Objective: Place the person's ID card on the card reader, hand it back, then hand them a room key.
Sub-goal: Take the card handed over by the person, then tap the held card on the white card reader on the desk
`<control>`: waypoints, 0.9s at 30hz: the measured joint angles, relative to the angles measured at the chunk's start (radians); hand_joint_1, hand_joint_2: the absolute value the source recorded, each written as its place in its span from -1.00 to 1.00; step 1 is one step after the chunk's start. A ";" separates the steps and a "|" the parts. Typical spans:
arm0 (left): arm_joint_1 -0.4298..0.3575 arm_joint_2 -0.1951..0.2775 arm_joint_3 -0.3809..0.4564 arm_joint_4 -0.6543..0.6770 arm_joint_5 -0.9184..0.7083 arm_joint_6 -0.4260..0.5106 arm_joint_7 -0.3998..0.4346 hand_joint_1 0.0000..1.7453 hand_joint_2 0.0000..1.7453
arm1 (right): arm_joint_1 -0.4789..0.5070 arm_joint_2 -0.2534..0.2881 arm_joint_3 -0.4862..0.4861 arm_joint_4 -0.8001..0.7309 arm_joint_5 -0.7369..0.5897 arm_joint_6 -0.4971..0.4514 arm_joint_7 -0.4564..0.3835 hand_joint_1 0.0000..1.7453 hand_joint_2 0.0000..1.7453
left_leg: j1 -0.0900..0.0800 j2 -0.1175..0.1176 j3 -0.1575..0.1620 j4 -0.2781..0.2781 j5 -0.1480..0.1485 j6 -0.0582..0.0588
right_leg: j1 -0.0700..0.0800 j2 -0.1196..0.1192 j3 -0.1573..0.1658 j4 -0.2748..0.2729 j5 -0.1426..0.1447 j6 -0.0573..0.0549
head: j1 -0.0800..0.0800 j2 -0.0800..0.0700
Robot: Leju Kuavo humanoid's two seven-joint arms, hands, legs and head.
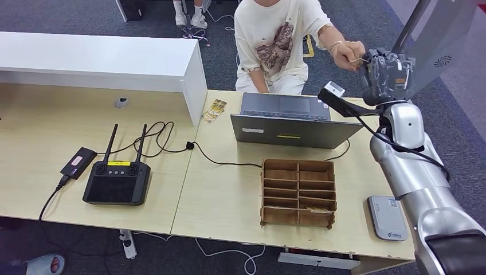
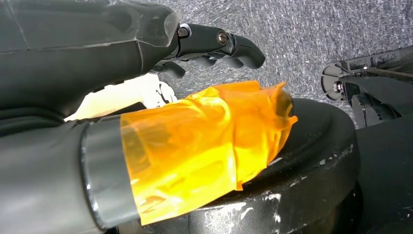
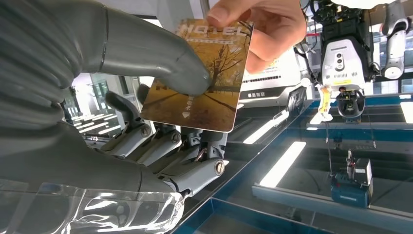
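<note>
Pinching room key (image 3: 202, 73), right hand (image 3: 146, 122)

Mock hotel reception set up in an office or lab, wooden desk (image 1: 229, 189) standing on grey carpet (image 1: 86, 17), laptop (image 1: 289, 123), card reader (image 1: 387, 217), white counter (image 1: 103, 60), person (image 1: 278, 40) sitting opposite.

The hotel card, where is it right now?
The hotel card is up on the right, pinched by the robot's right hand and the person's hand, beyond the laptop.
</note>
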 joint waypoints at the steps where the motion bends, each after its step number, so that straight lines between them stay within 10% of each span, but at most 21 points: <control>1: 0.000 0.000 0.000 0.000 0.000 0.000 0.000 -1.00 -1.00 | 0.000 0.000 0.000 0.001 0.000 0.000 0.000 1.00 1.00 | 0.000 0.000 0.000 0.000 0.000 0.000 | 0.000 0.000 0.000 0.000 0.000 0.000 | 0.000 0.000; 27: 0.000 0.000 0.000 0.000 0.012 0.002 -0.001 -1.00 -1.00 | 0.002 0.000 -0.007 0.005 -0.046 -0.020 -0.022 1.00 1.00 | 0.000 0.000 0.000 0.000 0.000 0.000 | 0.000 0.000 0.000 0.000 0.000 0.000 | 0.000 0.000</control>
